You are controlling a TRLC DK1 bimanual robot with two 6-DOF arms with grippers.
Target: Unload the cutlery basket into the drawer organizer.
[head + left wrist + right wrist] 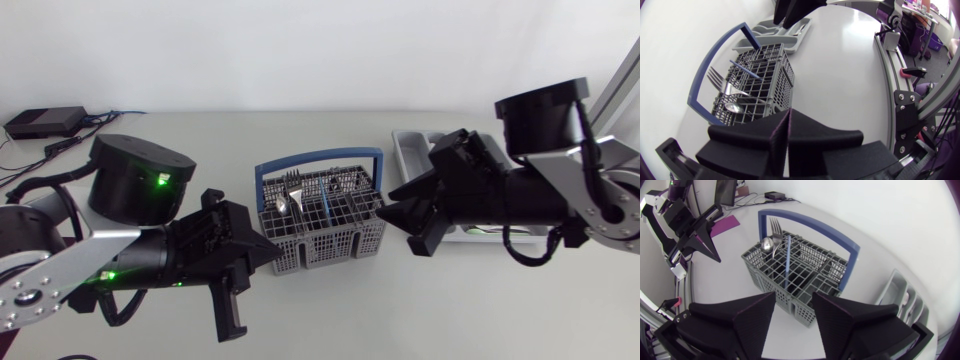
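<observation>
On the table's point(420, 310) middle, a basket point(330, 240) is holding a stiff, slippery fork point(776, 228), probably best pinched at its neck; right gripper point(793, 300) gaping, left gripper point(789, 125) clenched empty.

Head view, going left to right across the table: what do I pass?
left gripper → cutlery basket → right gripper → drawer organizer, partly hidden behind the right arm
</observation>
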